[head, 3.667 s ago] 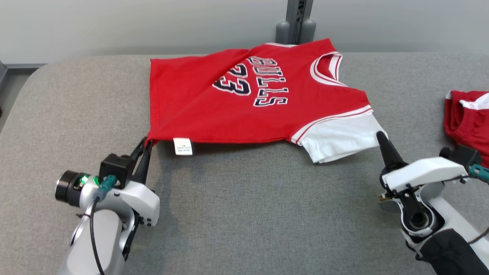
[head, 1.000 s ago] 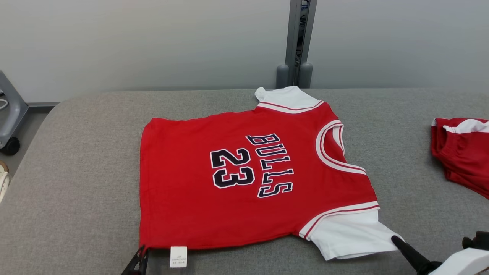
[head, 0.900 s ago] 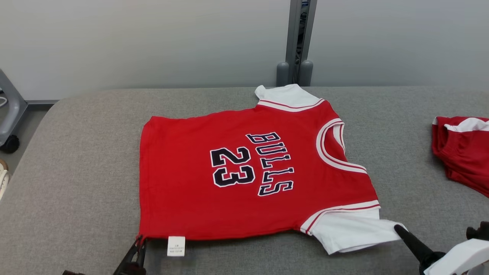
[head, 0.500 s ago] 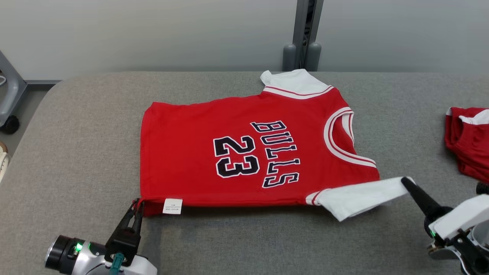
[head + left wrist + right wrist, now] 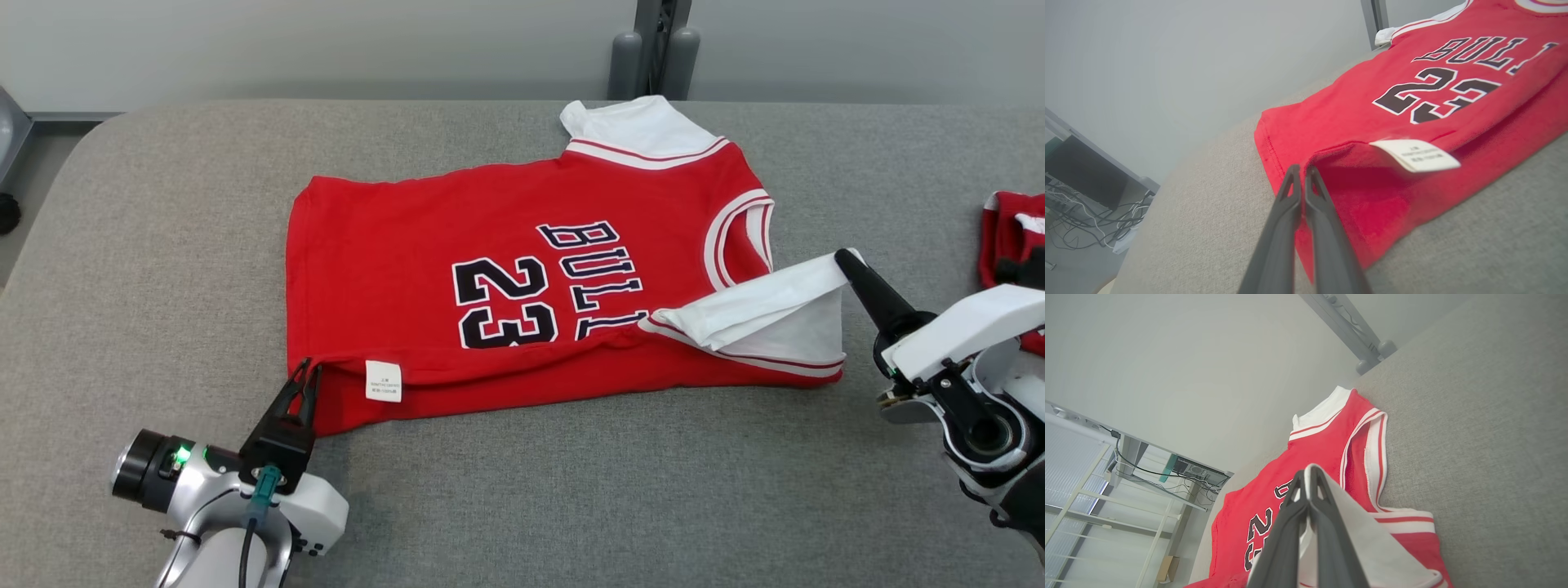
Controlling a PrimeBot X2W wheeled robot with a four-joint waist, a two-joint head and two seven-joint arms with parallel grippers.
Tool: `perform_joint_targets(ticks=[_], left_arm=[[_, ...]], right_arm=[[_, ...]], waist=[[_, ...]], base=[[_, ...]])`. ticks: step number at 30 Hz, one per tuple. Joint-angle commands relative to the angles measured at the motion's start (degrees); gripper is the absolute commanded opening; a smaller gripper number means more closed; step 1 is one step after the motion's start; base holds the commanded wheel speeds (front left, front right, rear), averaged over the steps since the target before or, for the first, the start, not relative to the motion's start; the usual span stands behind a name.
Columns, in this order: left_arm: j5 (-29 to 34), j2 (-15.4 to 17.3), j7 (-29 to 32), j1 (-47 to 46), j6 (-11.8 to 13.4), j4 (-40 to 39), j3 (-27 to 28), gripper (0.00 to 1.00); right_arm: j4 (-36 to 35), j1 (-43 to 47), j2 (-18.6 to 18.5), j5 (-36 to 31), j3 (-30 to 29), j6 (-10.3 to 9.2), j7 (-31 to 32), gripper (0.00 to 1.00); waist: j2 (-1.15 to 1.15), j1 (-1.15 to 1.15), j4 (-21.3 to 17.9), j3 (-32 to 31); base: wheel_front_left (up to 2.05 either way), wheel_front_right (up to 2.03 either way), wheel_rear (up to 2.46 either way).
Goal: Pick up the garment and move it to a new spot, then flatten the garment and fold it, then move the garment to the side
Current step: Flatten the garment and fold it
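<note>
The garment (image 5: 490, 245) is a red jersey with white sleeves and "BULLS 23" on it, lying on the grey table (image 5: 163, 204). Its near edge is lifted and rolled over toward the far side. My left gripper (image 5: 313, 367) is shut on the near hem corner beside the white label (image 5: 383, 380); the left wrist view shows the same grip (image 5: 1301, 168) on red cloth (image 5: 1372, 122). My right gripper (image 5: 842, 258) is shut on the tip of the near white sleeve (image 5: 759, 306), holding it up over the jersey; in the right wrist view its fingers (image 5: 1308, 471) pinch that white fabric (image 5: 1363, 539).
A second red and white garment (image 5: 1008, 237) lies at the table's right edge, behind my right wrist. A grey post (image 5: 653, 41) stands at the table's far edge by the wall. The table's rounded left corner (image 5: 57, 171) drops to the floor.
Both grippers have carried the jersey's near edge away from me, folding it over; the white sleeve now hangs to the right of the chest lettering. The head camera has tilted down.
</note>
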Motion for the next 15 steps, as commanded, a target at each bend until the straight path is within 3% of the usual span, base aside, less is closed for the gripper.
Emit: perform_joint_targets(ticks=[1,15], left_arm=[[0.58,-0.01,-0.08,-1.76,-0.09,0.88,0.12,0.00],[-0.29,-1.42,-0.08,-7.39,-0.22,7.09,0.27,0.00]], right_arm=[[1.81,-1.70,0.55,-0.52,0.36,0.14,0.25,0.00],[12.78,-9.69,5.26,-1.60,2.21,0.14,1.62,0.00]], waist=[[0.00,0.00,0.13,0.92],[0.00,0.00,0.39,4.56]], base=[[0.00,0.00,0.00],[0.00,0.00,0.00]])
